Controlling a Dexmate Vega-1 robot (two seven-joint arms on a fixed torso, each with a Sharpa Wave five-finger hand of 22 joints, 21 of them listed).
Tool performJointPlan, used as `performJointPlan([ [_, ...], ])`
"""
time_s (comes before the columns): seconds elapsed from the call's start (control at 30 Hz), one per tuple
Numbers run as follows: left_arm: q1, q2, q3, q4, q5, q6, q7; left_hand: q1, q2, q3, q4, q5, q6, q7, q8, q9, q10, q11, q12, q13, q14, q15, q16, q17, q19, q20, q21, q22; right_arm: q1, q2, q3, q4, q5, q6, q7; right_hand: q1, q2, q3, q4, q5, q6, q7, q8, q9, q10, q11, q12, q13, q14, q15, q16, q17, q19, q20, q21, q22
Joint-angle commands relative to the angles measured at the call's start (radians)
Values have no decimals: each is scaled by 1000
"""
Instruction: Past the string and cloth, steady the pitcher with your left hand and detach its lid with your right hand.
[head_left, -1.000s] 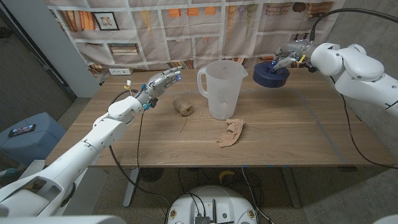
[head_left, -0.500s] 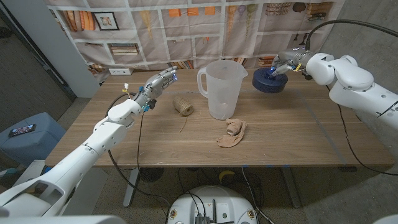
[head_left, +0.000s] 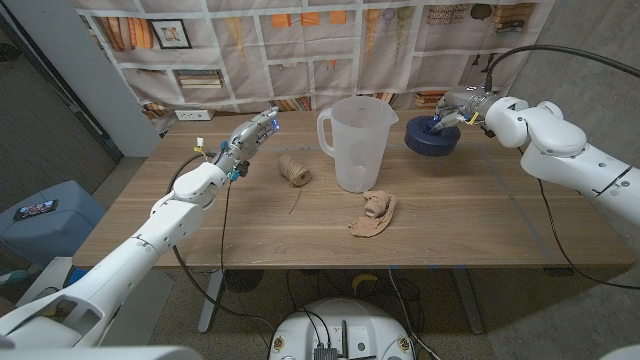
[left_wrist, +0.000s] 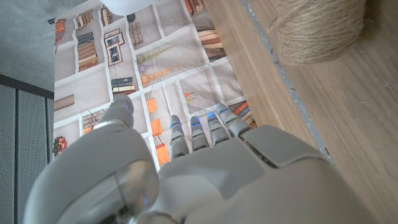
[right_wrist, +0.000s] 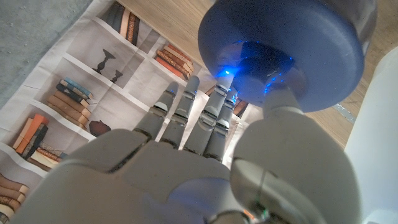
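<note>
Two hands were out over the wooden surface (head_left: 470, 215) when we looked, and the pitcher's lid (head_left: 432, 136) was already off. We saw the right hand (head_left: 453, 106) gripping that dark blue, round lid at the far right of the surface, well apart from the clear pitcher (head_left: 356, 144). In the right wrist view the thumb (right_wrist: 283, 106) pressed on the lid (right_wrist: 292, 53) at its middle, where a blue light glowed, while the other fingers (right_wrist: 193, 115) reached past its rim; we could not tell whether the lid touched the wood or hung just above it.

We found the pitcher standing upright and open-topped near the middle of the far half, handle toward the robot's left. No hand was on it. The left hand (head_left: 251, 137) hovered near the far left edge, its fingers stretched out straight and close together, pointing toward the pitcher but well short of it and holding nothing. In the left wrist view the same straight fingers (left_wrist: 202, 134) reached toward the printed bookshelf backdrop (left_wrist: 118, 56), with the ball of string (left_wrist: 317, 28) lying off to one side on the wood.

We noted the string (head_left: 293, 170) between the left hand and the pitcher, nearer us than the hand, a loose end trailing toward the front. A crumpled tan cloth (head_left: 372, 213) lay just in front of the pitcher, close to its base.
</note>
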Motion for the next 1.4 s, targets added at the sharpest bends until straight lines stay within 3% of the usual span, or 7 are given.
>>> performJointPlan([
  [0.03,7,-7,-5,5,-8,10,26,-21,4,0,8,1,-15,-1,-2,2,-18,-1,-3,2,-11,1,1,3,-13,-3,4,6,-23,34,-26,41,-26,-18,-37,65,71,-7,0,4,76,-77,8,30,-6,4,0,3,8,-141,-1,5,10,-1,8,6],
  [0.97,8,9,-7,0,-18,47,28,-40,17,3,4,4,-24,6,4,0,-27,0,2,2,-20,1,3,0,-22,-3,5,5,-18,104,-100,119,-67,-29,-87,63,67,-10,-1,3,65,-78,9,33,-15,5,-3,6,10,-141,-2,8,18,-6,7,6],
  [1.4,-19,9,-1,34,-28,57,-8,-43,22,6,-2,5,-12,11,10,0,-22,0,5,1,-18,3,5,-1,-21,0,7,5,-10,124,-133,135,-98,-66,-75,54,46,-23,-2,0,17,-78,-7,33,-53,8,-17,4,-8,-134,-13,10,18,-1,6,7],
])
